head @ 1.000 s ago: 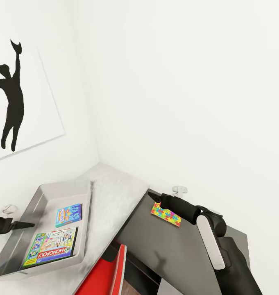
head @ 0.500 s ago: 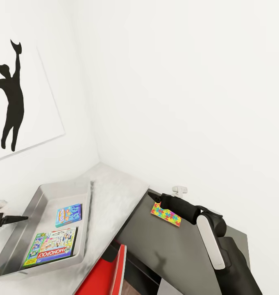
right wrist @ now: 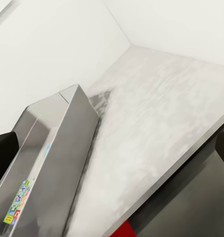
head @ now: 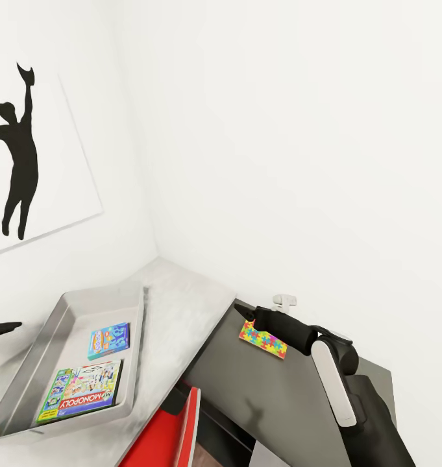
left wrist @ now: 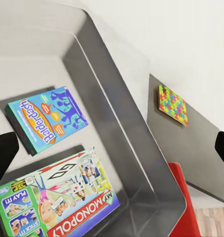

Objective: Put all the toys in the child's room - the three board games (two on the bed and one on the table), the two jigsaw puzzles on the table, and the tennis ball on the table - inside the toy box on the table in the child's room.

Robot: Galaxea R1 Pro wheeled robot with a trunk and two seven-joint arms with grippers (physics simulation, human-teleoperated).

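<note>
Gaping left jaws above toy box (left wrist: 141, 148) (empty), right jaws also parted, holding nothing

Right arm (head: 337, 370) is rendered mostly matte black, chunky rounded segments, with one long white capsule-shaped panel on the forearm. A small pale grey bracket is seen near the wrist. Finger tips (left wrist: 3, 153) are plain black.
</note>
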